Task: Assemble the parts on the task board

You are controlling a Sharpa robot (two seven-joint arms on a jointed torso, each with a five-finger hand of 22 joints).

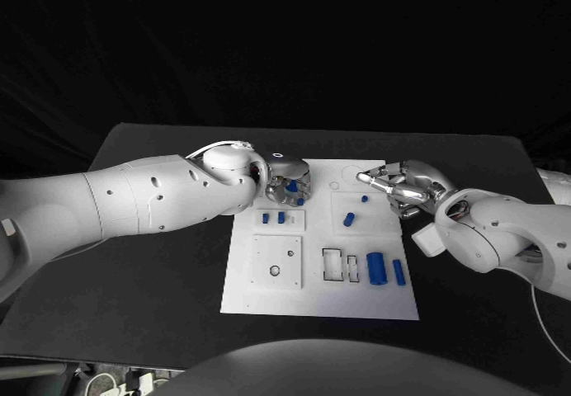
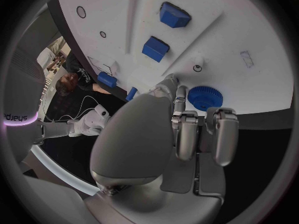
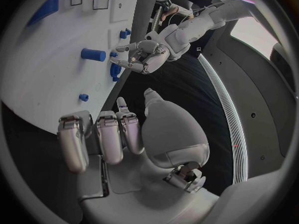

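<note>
The white task board point(image 1: 319, 289) lies in the middle of the black table. My left hand point(image 1: 285, 176) hovers over its far left corner, fingers curled, right at a blue gear point(image 1: 290, 190). In the left wrist view the gear point(image 2: 206, 97) lies just past the fingertips point(image 2: 177, 92), and whether they touch it I cannot tell. My right hand point(image 1: 400, 186) hangs over the board's far right edge, holding nothing; its fingers point(image 3: 99, 137) are loosely bent. In the right wrist view the left hand point(image 3: 146, 55) stands beside the gear point(image 3: 115, 71).
Two small blue blocks point(image 1: 272, 218) sit in a raised panel near the left hand. A blue peg point(image 1: 350, 219) lies mid-board. Two blue cylinders point(image 1: 385, 269) lie beside open slots point(image 1: 342, 265) at the near right. A panel with holes point(image 1: 276, 261) is at the near left.
</note>
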